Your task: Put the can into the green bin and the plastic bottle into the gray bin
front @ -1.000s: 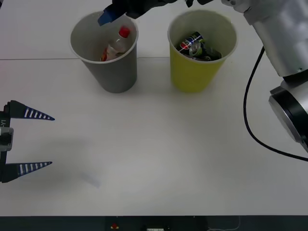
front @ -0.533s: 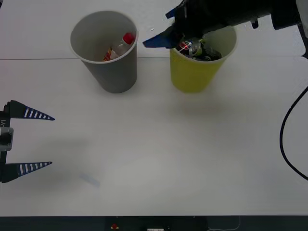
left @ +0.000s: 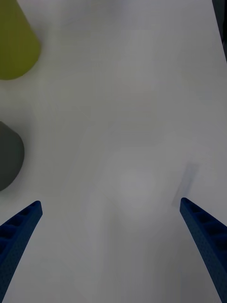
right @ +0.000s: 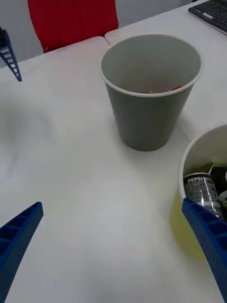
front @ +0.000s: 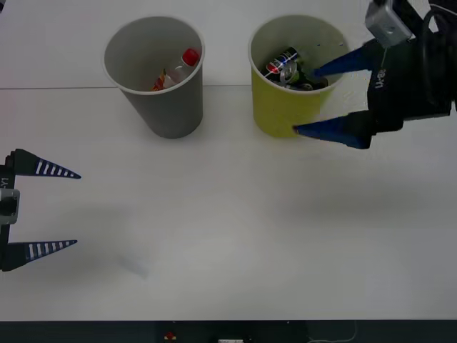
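Observation:
The gray bin (front: 153, 78) stands at the back left and holds the plastic bottle (front: 178, 68), which leans inside with its red cap up. To its right, the green bin (front: 278, 114) holds the can (front: 284, 66), a dark Pepsi can (right: 199, 188). My right gripper (front: 305, 101) hovers open and empty at the green bin's right side. In the right wrist view the gray bin (right: 151, 109) and the green bin's rim (right: 188, 158) lie ahead of that gripper (right: 112, 204). My left gripper (front: 77, 209) is open and parked over the table's left edge.
The left wrist view has the green bin (left: 14, 42) and gray bin (left: 7, 154) at its edge, with bare white table between the open fingers of the left gripper (left: 109, 202). A red chair back (right: 71, 19) sits beyond the table, and a keyboard (right: 213, 12) lies on its far end.
My right gripper has swung from above the gray bin rightward past the green bin, empty. The bottle has settled lower in the gray bin. The left arm has not moved.

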{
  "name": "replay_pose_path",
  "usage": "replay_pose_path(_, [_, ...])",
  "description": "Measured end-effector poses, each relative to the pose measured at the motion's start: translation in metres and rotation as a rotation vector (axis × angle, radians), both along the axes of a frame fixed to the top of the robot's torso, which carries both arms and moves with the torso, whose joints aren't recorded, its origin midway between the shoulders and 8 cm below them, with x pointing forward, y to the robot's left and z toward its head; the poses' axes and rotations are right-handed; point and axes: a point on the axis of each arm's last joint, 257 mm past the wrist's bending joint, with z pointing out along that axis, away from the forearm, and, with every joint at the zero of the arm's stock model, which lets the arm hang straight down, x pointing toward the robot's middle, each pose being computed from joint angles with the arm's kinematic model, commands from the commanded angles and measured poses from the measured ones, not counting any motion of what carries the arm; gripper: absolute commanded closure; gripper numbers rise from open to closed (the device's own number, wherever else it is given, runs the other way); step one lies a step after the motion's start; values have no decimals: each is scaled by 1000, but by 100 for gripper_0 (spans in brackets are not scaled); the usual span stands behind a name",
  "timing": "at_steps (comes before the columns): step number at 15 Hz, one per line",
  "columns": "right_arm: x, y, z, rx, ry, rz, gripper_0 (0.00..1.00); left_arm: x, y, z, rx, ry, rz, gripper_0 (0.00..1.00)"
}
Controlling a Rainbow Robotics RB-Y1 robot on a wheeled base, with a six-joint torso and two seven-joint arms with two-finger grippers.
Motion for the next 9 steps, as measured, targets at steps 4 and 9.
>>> replay_pose_path(4, [-46,-41,-25,-20,-4,50,0,0,0,0,0,0,0,0])
replay_pose_path(9, [-84,-86,-55,-79,-3,77,0,0,0,0,0,0,0,0])
